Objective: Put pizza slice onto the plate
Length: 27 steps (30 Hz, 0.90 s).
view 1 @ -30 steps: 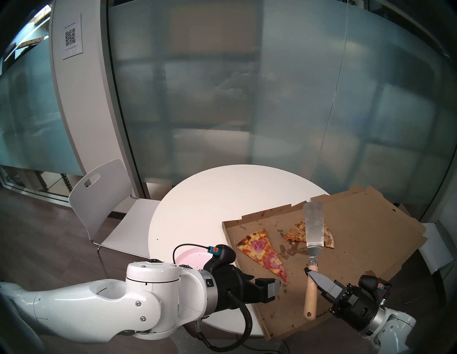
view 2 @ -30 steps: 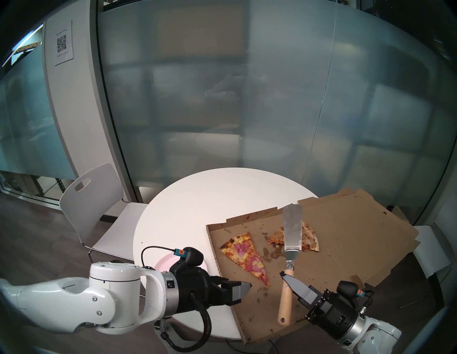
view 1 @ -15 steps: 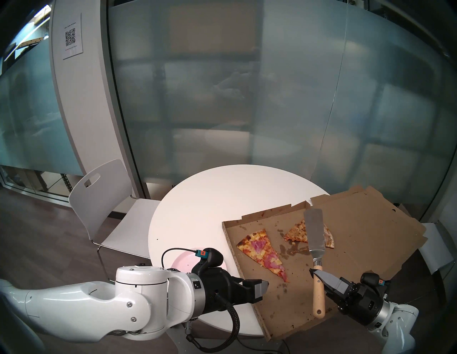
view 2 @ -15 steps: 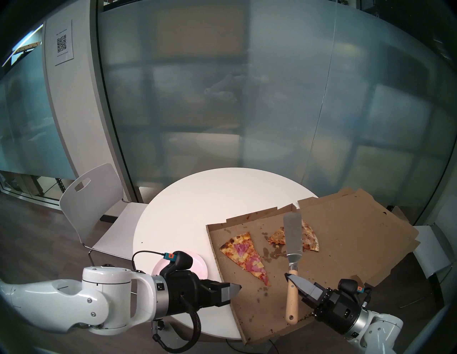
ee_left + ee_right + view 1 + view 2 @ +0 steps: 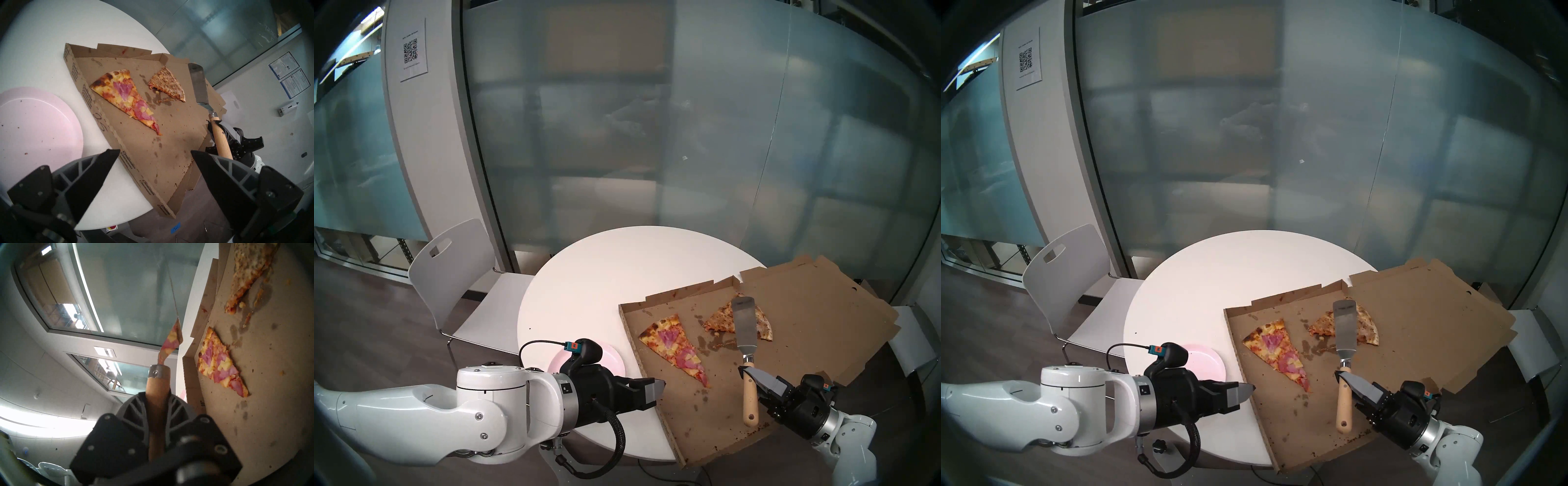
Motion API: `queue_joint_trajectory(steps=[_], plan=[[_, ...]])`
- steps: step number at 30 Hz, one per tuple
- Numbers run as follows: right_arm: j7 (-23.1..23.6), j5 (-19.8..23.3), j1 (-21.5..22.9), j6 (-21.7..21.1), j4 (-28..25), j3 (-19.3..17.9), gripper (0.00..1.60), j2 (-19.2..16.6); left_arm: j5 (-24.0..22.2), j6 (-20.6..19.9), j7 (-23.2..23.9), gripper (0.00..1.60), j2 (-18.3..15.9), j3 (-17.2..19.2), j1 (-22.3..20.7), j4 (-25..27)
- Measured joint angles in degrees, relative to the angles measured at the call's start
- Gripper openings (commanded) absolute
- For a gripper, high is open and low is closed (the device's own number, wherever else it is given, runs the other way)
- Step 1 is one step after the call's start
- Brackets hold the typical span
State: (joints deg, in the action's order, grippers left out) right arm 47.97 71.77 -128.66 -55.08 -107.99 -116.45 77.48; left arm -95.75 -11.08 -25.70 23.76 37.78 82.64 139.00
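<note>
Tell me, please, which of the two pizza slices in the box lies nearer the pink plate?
The ham and pineapple slice, lying by the pizza box wall that faces the plate. The speckled slice without pink topping lies farther away, partly behind the spatula.

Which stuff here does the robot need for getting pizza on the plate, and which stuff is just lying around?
Needed:
- pizza slice with ham and pineapple
- pink plate
- spatula, held by the right gripper
- left gripper, open

Just lying around:
- browned slice
- pizza box
- white chair
</note>
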Motion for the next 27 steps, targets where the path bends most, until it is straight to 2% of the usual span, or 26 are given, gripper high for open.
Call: queue_joint_trajectory(steps=[6,12,21,27], plan=[[1.24,0.58,-3.6,0.0,-4.42,-2.21,0.0,-0.68,0.01,1.83,0.25,1.6,-1.49,0.36,0.71,0.02],[1.41,0.16,-7.95,0.0,-8.4,-3.72,0.0,0.23,2.77,4.24,0.05,1.6,-2.11,0.9,0.78,0.05],[1.33,-2.49,-14.14,-0.01,-11.08,-5.63,0.0,1.56,5.01,8.69,-2.85,1.6,-3.03,1.73,0.95,0.1],[1.02,-4.38,-16.73,-0.01,-12.02,-5.57,0.0,0.6,6.33,12.03,-5.17,1.6,-3.16,1.92,1.53,0.1]])
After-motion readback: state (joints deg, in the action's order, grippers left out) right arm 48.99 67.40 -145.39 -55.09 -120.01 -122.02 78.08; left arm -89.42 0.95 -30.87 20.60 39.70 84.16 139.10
